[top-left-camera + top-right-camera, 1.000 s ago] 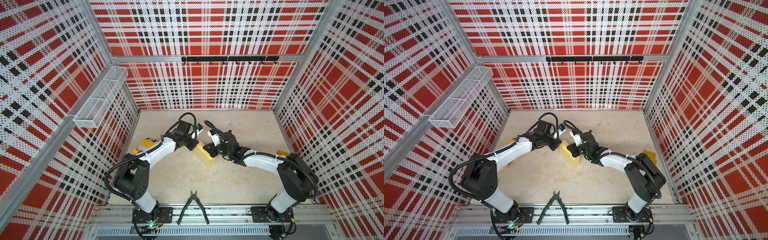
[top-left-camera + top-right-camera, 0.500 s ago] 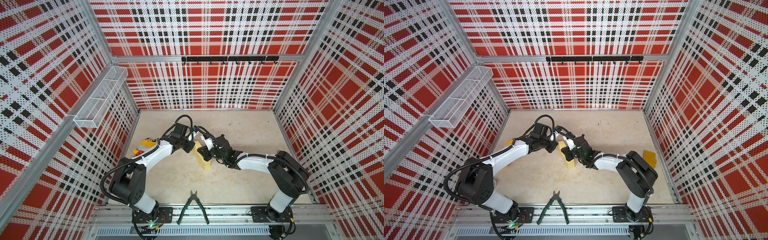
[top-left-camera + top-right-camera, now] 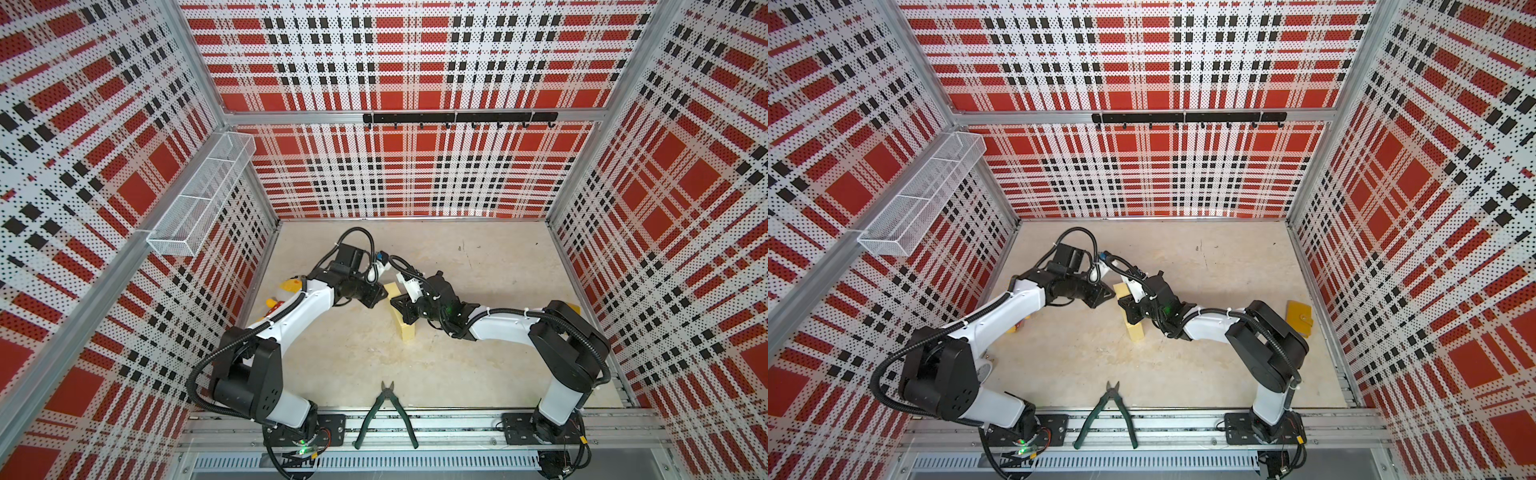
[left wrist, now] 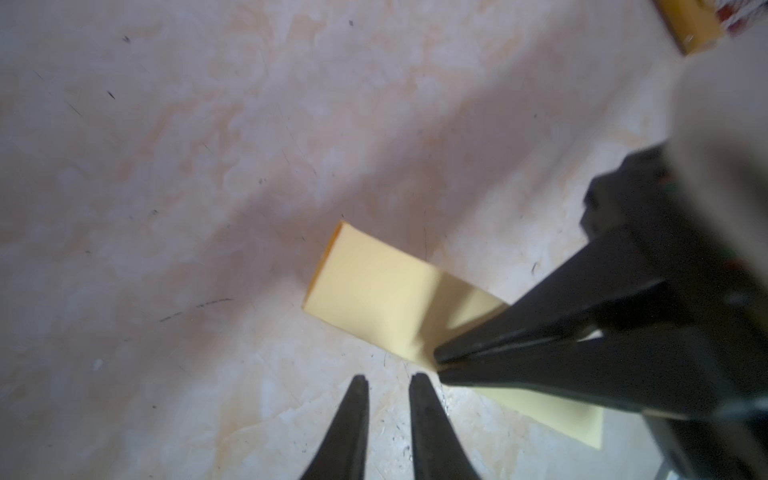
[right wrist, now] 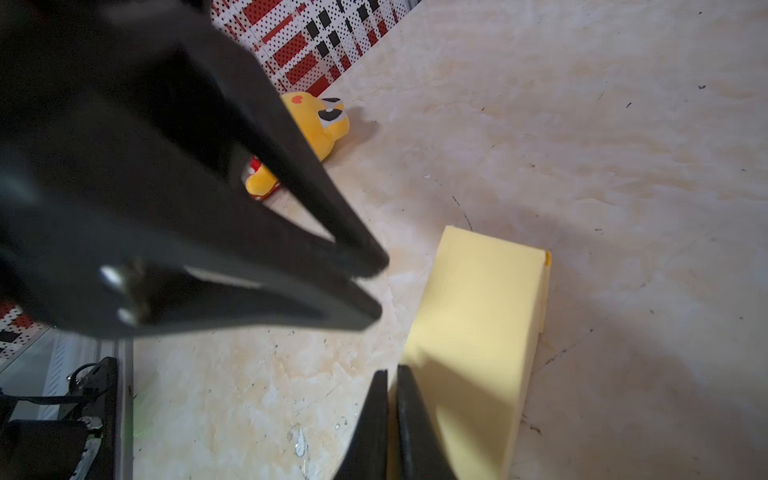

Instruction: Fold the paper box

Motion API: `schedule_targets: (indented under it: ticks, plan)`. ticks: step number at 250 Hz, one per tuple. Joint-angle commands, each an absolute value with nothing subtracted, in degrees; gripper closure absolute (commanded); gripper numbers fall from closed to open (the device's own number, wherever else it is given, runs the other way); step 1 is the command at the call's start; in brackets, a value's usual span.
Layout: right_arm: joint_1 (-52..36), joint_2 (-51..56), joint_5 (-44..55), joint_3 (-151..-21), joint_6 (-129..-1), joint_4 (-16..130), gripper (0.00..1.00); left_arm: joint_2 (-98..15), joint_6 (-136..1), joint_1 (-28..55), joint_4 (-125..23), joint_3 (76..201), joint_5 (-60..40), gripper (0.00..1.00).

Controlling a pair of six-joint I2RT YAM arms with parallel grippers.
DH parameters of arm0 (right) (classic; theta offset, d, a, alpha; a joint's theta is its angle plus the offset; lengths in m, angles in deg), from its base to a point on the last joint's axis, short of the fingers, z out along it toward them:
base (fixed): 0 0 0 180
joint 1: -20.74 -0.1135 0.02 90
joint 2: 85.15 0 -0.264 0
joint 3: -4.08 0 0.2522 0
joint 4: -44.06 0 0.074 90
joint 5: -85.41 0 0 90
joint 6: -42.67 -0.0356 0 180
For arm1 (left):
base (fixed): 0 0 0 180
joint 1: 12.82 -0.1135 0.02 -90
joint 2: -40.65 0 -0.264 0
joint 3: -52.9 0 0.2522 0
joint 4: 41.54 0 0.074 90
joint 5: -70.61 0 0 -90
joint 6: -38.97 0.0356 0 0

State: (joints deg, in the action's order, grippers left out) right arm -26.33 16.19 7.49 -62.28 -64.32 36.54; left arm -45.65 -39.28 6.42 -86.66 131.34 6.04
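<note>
The paper box [image 3: 406, 329] is a pale yellow folded shape resting on the floor in both top views [image 3: 1136, 331], between the two arms. My right gripper [image 3: 395, 306] reaches in from the right and is shut on a thin edge of the box. In the right wrist view a sliver of yellow card shows between its fingers, at the right gripper [image 5: 390, 372]. My left gripper [image 4: 388, 378] is open, with bare floor between its fingertips, just beside the box [image 4: 374, 291] and apart from it. In a top view the left gripper [image 3: 381, 296] points at the box's far end.
A yellow plush toy [image 3: 286, 291] lies by the left wall behind the left arm. Green-handled pliers [image 3: 386, 411] lie at the front edge. An orange-yellow flat piece [image 3: 1300, 318] sits near the right wall. A wire basket [image 3: 199, 199] hangs on the left wall.
My left gripper has opened, backing off slightly. My right gripper has moved left onto the box's edge and closed further.
</note>
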Motion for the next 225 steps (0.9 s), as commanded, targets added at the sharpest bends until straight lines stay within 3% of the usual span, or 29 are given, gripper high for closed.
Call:
schedule_targets:
  ticks: [1,99,126,176,225]
  plan:
    - [-26.55,19.54,5.35,-58.50,-62.52,48.34,0.91,-48.73,-43.31,5.62,-86.98,135.86,10.36,0.77]
    - [-26.68,15.53,5.87,-57.12,-61.71,46.63,0.88,-58.60,-38.76,6.56,-84.97,131.17,1.72,0.83]
    - [-26.82,11.25,5.31,-58.02,-61.74,48.71,0.83,-58.91,-37.94,6.82,-85.23,130.18,1.74,0.84]
    - [-27.17,1.66,2.36,-57.60,-62.71,56.81,0.64,-56.51,-37.66,7.87,-84.41,128.80,1.80,0.84]
    - [-29.56,1.76,-0.24,-56.70,-63.54,59.04,0.59,-56.31,-37.81,7.96,-83.92,128.46,2.05,0.84]
